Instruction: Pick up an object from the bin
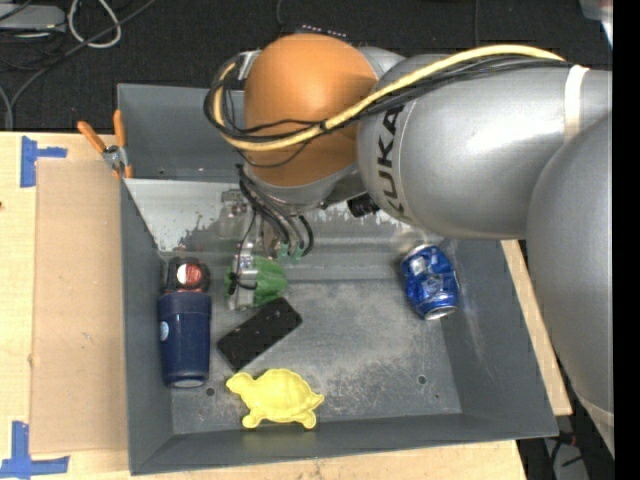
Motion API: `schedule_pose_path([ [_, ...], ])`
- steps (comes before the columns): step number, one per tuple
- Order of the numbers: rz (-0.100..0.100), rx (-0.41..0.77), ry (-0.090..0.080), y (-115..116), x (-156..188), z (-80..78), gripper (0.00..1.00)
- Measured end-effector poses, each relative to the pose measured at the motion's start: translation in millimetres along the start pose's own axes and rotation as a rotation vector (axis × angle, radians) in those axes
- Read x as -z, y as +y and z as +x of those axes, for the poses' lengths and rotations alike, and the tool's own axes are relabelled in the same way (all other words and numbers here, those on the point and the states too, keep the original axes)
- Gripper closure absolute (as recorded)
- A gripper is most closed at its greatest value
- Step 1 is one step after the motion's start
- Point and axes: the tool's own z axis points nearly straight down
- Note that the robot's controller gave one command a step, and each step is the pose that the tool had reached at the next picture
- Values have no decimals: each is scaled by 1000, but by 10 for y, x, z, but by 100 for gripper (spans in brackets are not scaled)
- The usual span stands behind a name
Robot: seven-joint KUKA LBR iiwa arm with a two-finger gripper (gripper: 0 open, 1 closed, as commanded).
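Observation:
My gripper [243, 273] hangs below the orange wrist cover, over the left middle of the bin. A small green thing [268, 280] sits right against its right side; whether it is gripped I cannot tell. Just below lies a flat black rectangular block [260, 332], lying at a slant. To the left, a dark blue bottle [185, 334] with a red-and-silver cap lies on the bin floor.
A yellow turtle-shaped toy [276, 399] lies near the bin's front wall. A crushed blue can [430, 281] rests at the right side. The arm and its cables cover the bin's back middle.

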Motion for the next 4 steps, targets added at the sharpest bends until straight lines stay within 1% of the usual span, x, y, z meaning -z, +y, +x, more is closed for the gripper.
schedule_pose_path([
  [1,-1,-7,-8,-19,52,-18,0],
  [2,0,257,-8,-301,-946,35,0],
  [3,-1,510,-12,-665,-784,-36,0],
  [4,-1,679,-1,-565,-1066,115,0],
])
